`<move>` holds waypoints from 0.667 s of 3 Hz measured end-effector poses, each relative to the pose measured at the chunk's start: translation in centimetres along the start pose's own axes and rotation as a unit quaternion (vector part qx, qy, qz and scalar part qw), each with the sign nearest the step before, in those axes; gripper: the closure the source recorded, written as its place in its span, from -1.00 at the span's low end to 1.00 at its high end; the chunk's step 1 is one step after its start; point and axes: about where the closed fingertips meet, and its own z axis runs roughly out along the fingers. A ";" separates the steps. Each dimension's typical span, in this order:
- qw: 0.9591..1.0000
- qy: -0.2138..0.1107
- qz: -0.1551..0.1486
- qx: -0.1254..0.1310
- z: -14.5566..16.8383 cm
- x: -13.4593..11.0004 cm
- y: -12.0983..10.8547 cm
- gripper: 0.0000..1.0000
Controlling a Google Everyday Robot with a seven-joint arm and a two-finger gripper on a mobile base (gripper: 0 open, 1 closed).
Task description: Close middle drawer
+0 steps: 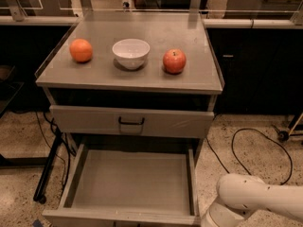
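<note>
The middle drawer [130,181] is pulled far out of the grey cabinet, and its long shallow tray is empty. Its flat front [118,217] lies at the bottom edge of the camera view, with the handle out of sight. A white arm link [258,202] shows at the bottom right, just right of the drawer's front right corner. My gripper is out of view below the frame edge.
The upper drawer front [165,123] with a black handle [131,122] is nearly shut above it. On the cabinet top [199,82] stand an orange [81,50], a white bowl [130,53] and a red apple [174,61]. A black cable [246,150] lies on the floor at right, and a black stand leg [47,169] at left.
</note>
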 end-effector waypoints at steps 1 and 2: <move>0.999 -0.029 0.025 -0.002 1.6 -1.6 -1.6 1.00; 0.998 -0.053 0.039 0.009 1.9 -3.4 -3.6 1.00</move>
